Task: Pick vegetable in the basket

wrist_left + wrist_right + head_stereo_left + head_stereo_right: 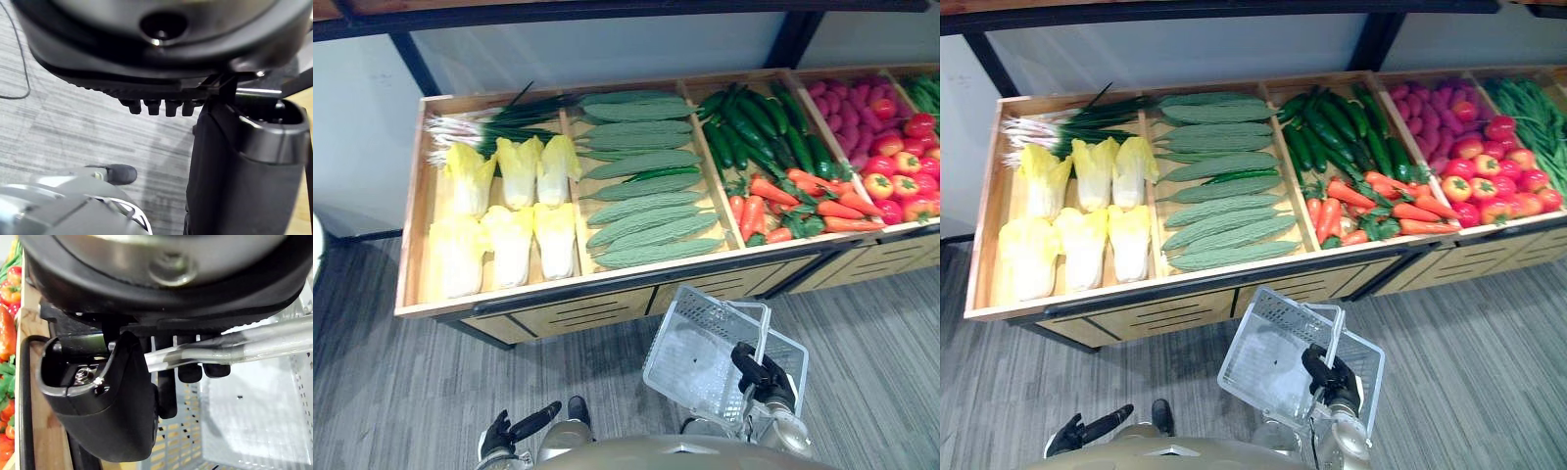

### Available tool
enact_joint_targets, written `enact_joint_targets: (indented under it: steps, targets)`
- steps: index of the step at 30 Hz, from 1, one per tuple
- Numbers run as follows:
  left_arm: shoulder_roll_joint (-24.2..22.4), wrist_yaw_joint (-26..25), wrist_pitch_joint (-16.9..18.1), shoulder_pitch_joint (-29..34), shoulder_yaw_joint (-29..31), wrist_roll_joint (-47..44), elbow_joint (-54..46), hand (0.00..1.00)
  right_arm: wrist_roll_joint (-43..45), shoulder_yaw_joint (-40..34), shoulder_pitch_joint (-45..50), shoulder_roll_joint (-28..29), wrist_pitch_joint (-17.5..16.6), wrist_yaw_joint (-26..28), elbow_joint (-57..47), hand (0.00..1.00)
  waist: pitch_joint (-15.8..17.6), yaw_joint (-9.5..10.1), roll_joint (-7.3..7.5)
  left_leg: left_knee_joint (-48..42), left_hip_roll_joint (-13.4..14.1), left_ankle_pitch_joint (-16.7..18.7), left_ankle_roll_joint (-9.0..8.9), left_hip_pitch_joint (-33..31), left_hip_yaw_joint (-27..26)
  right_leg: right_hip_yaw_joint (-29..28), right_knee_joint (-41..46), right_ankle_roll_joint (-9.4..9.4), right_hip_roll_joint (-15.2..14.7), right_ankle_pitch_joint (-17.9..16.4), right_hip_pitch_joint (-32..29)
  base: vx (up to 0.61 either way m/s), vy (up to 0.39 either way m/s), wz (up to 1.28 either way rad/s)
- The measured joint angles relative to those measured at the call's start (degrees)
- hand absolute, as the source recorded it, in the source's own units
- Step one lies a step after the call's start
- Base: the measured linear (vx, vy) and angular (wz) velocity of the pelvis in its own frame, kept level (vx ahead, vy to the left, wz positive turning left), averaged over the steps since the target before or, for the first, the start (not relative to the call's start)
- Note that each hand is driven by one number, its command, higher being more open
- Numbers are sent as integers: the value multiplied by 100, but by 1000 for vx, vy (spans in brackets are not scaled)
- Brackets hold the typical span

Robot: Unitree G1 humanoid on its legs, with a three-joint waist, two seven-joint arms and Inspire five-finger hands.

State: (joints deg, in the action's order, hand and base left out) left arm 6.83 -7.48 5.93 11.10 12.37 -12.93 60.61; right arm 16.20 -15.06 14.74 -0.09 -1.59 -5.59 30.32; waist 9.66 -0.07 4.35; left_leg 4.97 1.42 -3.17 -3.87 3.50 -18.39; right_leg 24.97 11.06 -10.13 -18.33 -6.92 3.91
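A pale plastic basket (690, 360) hangs empty in front of the wooden vegetable stand (607, 291), low and to the right. My right hand (765, 378) is shut on the basket's plastic handle (254, 344), with the fingers (190, 372) curled round the bar. My left hand (506, 434) rests low at the left, over the floor, its fingers (156, 105) relaxed and holding nothing. On the stand lie yellow cabbages (512, 245), scallions (484, 125), long ridged green gourds (641, 186), cucumbers (759, 127), carrots (803, 201) and red tomatoes (901, 176).
Purple roots (852, 103) and green beans (1533, 113) fill the far right bins. Wooden dividers split the sloping stand into compartments. Grey striped floor (401, 382) stretches between me and the stand's front edge. A dark shelf frame (607, 15) runs above the stand.
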Motion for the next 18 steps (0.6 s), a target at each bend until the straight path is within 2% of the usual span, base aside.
enact_joint_targets:
  steps: [1,2,3,4,5,6,7,9,10,12,13,14,15,17,18]
  targets:
    - [21,-2,0,13,0,3,55,100,2,-139,9,15,0,-3,27,0,15,-15,61,-20,-110,99,17,43,52,59,174,-144,-168,12,42,129,121,44]
    - [24,-12,-1,-7,-1,3,125,100,10,-299,-16,22,-2,-18,41,0,48,-20,-4,-119,-151,195,56,56,160,-28,548,-155,-282,20,6,166,182,57]
    - [29,-39,-5,5,-9,3,185,100,108,-430,-60,20,-4,-78,57,0,76,-49,-26,-317,-159,347,94,20,311,-352,1131,15,-358,194,-217,183,166,56]
    - [30,-51,-2,11,-15,3,169,100,111,-544,-136,-9,-5,-166,76,0,108,-53,-138,-557,-70,453,150,5,416,-853,1617,377,-265,484,-444,142,163,47]
    - [40,-57,-1,4,-15,4,151,100,114,-574,-167,-37,-20,-189,77,0,131,-47,-217,-671,-6,514,231,0,464,-1141,1847,481,-183,601,-600,179,93,31]
    - [78,-60,0,-26,-16,6,131,100,147,-573,-174,-47,-54,-206,82,0,186,-62,-287,-774,75,626,293,-29,540,-1482,1890,445,18,407,-692,148,18,43]
    - [168,-65,1,-43,-11,6,125,100,231,-565,-148,-43,-58,-237,124,0,213,-141,-235,-815,225,706,311,-39,735,-1932,1610,414,526,-199,-732,174,11,48]
    - [325,-64,0,-85,-7,7,131,100,234,-561,-27,-49,-57,-225,169,0,253,-186,-147,-783,284,714,277,11,862,-2180,1233,433,953,-313,-885,144,-48,47]
    - [331,-65,0,-166,36,12,131,100,237,-568,102,-48,-53,-227,233,0,262,-219,-110,-844,302,693,221,12,905,-2304,969,441,1125,-304,-979,192,-81,43]
    - [282,-51,14,-207,173,14,80,100,261,-564,241,-20,-38,-225,281,0,276,-246,-75,-896,281,749,172,116,944,-2396,595,356,1199,-218,-973,158,-80,25]
    - [270,-57,33,-196,253,13,56,100,293,-563,314,52,-38,-226,280,0,273,-252,4,-903,222,823,79,249,920,-2414,279,322,1181,239,-946,151,-139,4]
    - [269,-67,39,-193,388,8,42,100,333,-549,381,101,-37,-226,313,0,246,-257,155,-938,138,961,-27,337,894,-2490,289,424,1127,444,-913,147,-160,-8]
    - [236,-69,40,-197,425,4,39,100,339,-553,371,91,-35,-230,351,0,232,-249,133,-1006,194,1017,-65,330,881,-2511,242,436,1171,377,-885,146,-205,-18]
    - [76,-56,43,-199,433,-14,-37,100,519,-691,241,54,-31,-260,361,0,208,-332,-138,-1075,417,1099,-175,202,869,-2430,-16,495,1377,405,-873,88,-162,-12]
    - [37,-56,44,-216,433,-18,-45,100,562,-728,247,50,-31,-277,361,0,223,-347,-162,-1063,445,1093,-189,187,893,-2384,-59,516,1406,418,-869,82,-129,11]
